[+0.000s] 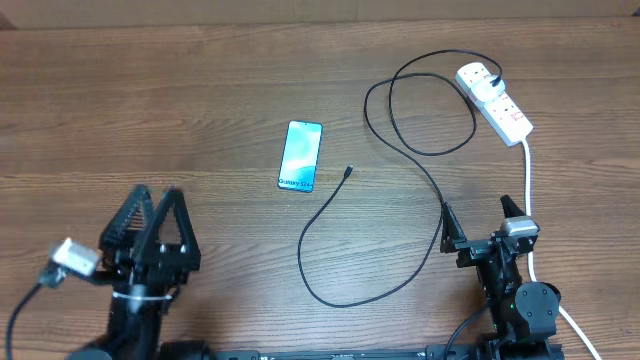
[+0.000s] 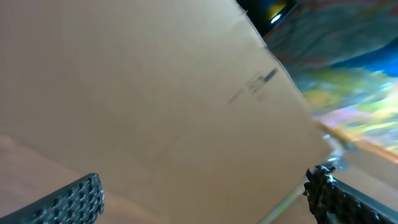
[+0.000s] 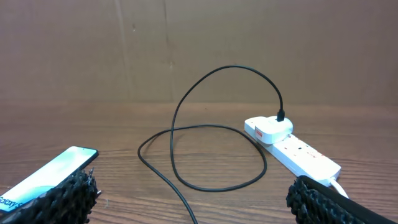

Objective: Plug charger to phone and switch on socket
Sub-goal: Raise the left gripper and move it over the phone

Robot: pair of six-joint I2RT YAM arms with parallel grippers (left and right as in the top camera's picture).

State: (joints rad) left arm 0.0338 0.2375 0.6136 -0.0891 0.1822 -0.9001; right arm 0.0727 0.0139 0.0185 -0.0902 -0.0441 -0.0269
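The phone (image 1: 301,155) lies flat mid-table with its teal screen up; it also shows at the left edge of the right wrist view (image 3: 46,177). The black charger cable (image 1: 400,140) loops across the table, its connector tip (image 1: 349,171) lying just right of the phone and apart from it. Its white plug (image 1: 477,78) sits in the white socket strip (image 1: 503,112) at the far right, also seen in the right wrist view (image 3: 292,149). My left gripper (image 1: 160,225) is open and empty at the front left. My right gripper (image 1: 480,225) is open and empty at the front right.
The strip's thick white cord (image 1: 528,190) runs down past the right arm toward the front edge. A cardboard wall (image 3: 199,50) stands behind the table. The left wrist view shows blurred cardboard (image 2: 155,93) and a colourful blur at the right.
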